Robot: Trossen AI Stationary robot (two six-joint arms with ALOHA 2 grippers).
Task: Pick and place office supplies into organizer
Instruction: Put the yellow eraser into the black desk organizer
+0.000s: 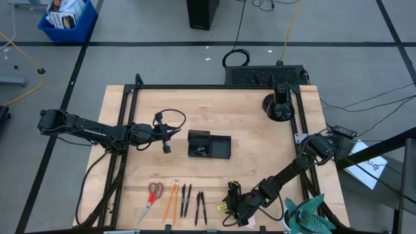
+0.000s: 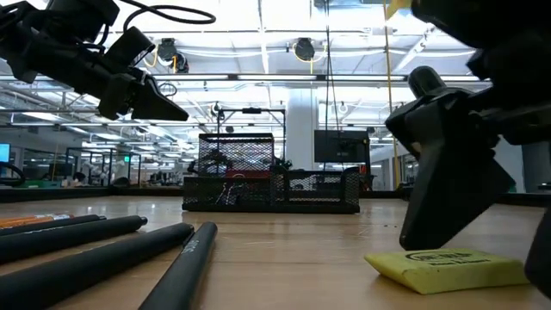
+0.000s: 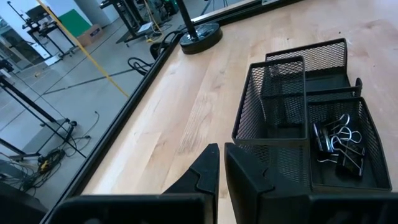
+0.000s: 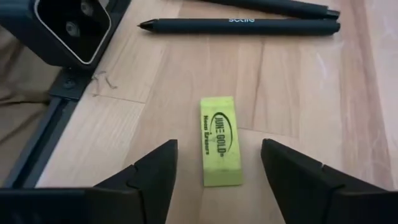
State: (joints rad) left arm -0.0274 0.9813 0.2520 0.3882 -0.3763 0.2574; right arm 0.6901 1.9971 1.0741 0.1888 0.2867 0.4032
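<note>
Right claw [image 4: 216,165] hangs spread wide low over the bench's [image 1: 260,149] near edge, its fingers on either side of the yellow eraser [image 4: 220,140] without touching it. Pens [image 1: 200,207] lie beside. Farther off, the left claw [image 3: 221,171], pressed together and empty, hovers beside the organizer [image 1: 209,145] holding binder clips [image 3: 339,144].

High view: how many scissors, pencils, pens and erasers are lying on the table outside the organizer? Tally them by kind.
Red-handled scissors: 1
Orange pencils: 2
Black pens: 4
Yellow eraser: 1
Total: 8
</note>
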